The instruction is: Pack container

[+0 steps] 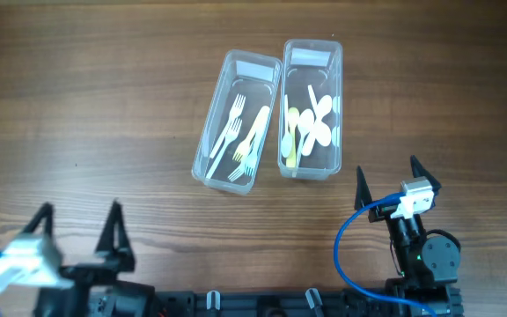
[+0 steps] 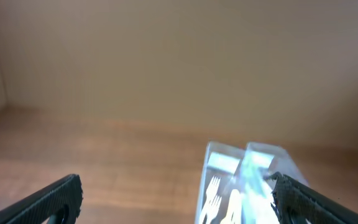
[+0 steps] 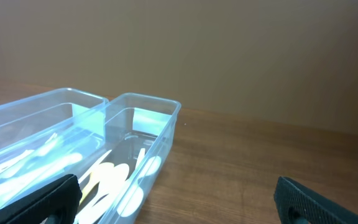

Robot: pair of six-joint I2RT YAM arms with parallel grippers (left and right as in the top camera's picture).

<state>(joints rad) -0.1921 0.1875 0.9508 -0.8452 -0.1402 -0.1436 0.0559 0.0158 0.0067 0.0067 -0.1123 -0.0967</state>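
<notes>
A: Where did the two clear tubs sit?

B: Upper middle of the overhead frame. The fork container (image 1: 236, 121) lay tilted, with white and pale yellow forks (image 1: 240, 132) inside, and the spoon container (image 1: 311, 108) sat just beside it on the right, holding spoons (image 1: 317, 123). I could not tell whether their top corners touched

A: And the left gripper (image 1: 79, 210)?

B: Lower left corner of that frame, spread wide and holding nothing. It was well apart from both tubs. In its wrist view the tubs showed blurred at the lower right, beyond the fingers (image 2: 55, 196), close to the right-hand one in the frame

A: The right gripper (image 1: 385, 167)?

B: Lower right of the overhead frame, also wide apart and empty. Its tips pointed up the frame, near the lower right corner of the spoon container but not touching it

A: What did its wrist camera show?

B: Both tubs filled the left half of the frame, standing on the wooden table (image 3: 260, 149) ahead of the fingers (image 3: 36, 205), the spoon one nearer the middle
</notes>
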